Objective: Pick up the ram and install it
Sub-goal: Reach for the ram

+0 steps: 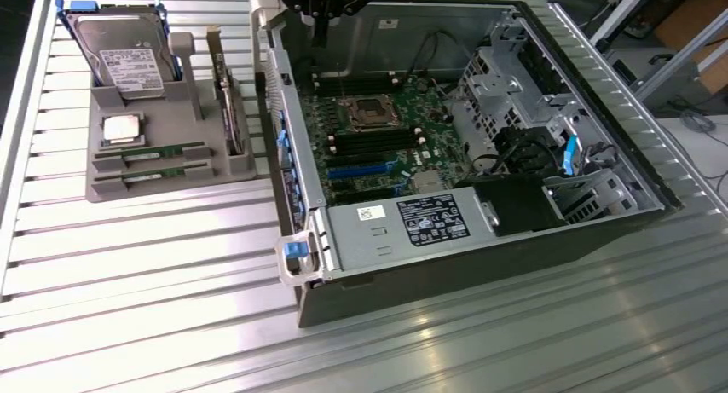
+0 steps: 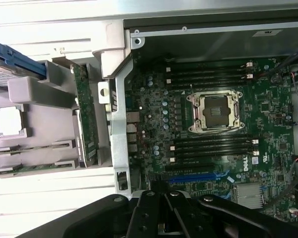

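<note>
We are seeing the arm's jaws, pressed together and gripping nothing, hanging over the open computer case, above its motherboard. The ram is lying beside its twin in the grey holder on the slatted surface — just beside the case, at the exterior view's left.

Tool base cut off at edge; ram label too small to read.
</note>
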